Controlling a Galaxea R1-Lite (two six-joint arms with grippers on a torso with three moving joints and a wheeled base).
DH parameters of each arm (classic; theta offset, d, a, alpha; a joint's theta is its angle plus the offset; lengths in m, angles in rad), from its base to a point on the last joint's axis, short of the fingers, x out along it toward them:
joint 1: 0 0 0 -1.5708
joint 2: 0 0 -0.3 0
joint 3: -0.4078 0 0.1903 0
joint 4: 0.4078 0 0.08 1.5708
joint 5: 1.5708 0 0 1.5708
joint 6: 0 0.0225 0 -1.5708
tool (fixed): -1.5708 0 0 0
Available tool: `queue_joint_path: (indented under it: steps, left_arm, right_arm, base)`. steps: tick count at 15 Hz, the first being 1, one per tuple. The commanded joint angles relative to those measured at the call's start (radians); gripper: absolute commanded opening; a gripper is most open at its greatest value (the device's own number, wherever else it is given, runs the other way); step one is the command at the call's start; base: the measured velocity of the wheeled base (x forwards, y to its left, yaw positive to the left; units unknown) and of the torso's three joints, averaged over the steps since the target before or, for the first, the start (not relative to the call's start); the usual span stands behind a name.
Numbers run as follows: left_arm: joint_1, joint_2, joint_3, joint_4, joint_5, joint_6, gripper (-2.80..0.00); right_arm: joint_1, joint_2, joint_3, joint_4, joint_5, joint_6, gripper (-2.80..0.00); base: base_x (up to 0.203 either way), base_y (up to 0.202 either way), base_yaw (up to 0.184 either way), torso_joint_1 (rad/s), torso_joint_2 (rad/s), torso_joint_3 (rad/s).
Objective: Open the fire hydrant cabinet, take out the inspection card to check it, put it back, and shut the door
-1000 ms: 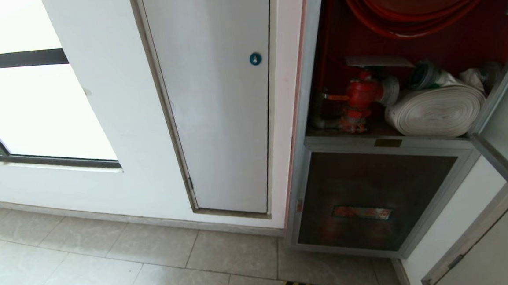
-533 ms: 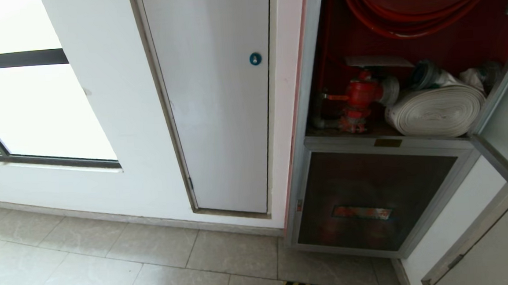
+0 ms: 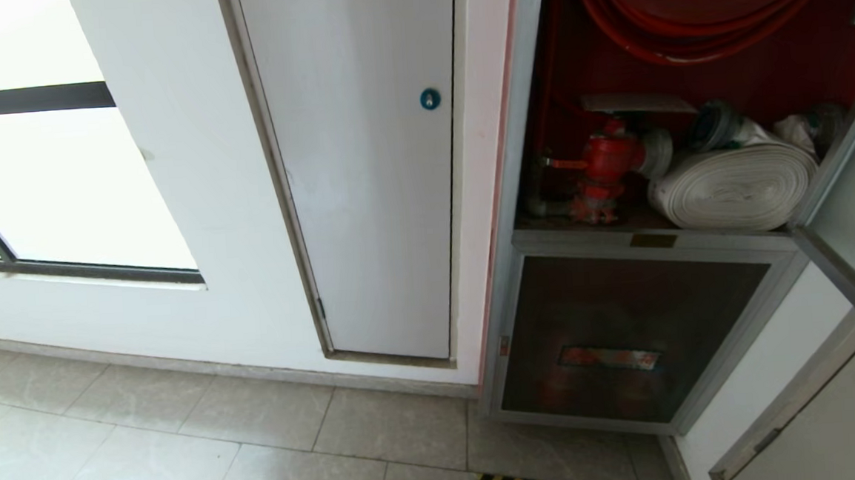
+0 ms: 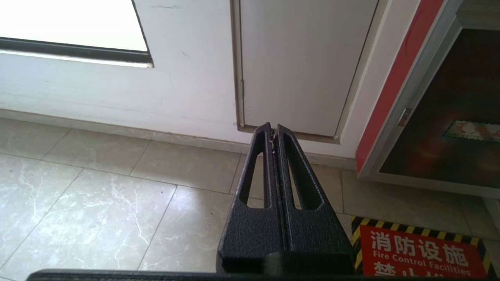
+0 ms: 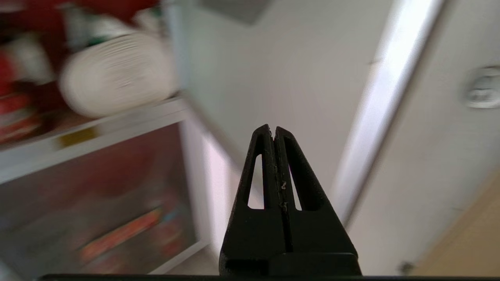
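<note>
Right claw shut and empty below the open compartment; card up and to its left.

The right gripper [image 5: 275, 130] has its 2 fingers pressed together on nothing, tips aimed toward the swung-open door [image 5: 273, 74] and the white wall beside it. From there the white rolled hose [image 5: 117, 74] sits higher and further into the fire hydrant cabinet [image 3: 519, 153], so the compartment lies up and leftward of this claw. In the head view the inspection card [image 3: 634, 103] lies flat, its long axis running left to right, just above the red valve [image 3: 604, 159] and left of the hose. The right arm is judged nearer; neither arm shows in the head view. The left gripper [image 4: 273, 128], also closed on nothing, points low at the floor tiles [image 4: 97, 203] before the white panel [image 4: 297, 58], well apart from the card.
</note>
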Motion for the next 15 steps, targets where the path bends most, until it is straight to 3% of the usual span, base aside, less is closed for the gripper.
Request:
queue_joint_path:
  steps: [1,7,15]
  left_arm:
    - [0.000,0.001,0.000,0.000,0.000,-0.001,-2.80]
    - [0.000,0.001,0.000,0.000,0.000,0.000,-2.80]
    - [0.000,0.001,0.000,0.000,0.000,-0.002,-2.80]
  right_arm:
    - [-0.121,0.097,-0.017,-0.038,-0.003,-0.002,-2.80]
    - [-0.255,0.257,-0.094,-0.058,-0.004,0.055,-2.80]
    - [-0.467,0.325,-0.136,-0.117,-0.002,0.122,-2.80]
  base:
    - [0.000,0.000,0.000,0.000,0.00,0.000]
    - [0.000,0.000,0.000,0.000,0.00,0.000]
    - [0.000,0.000,0.000,0.000,0.00,0.000]
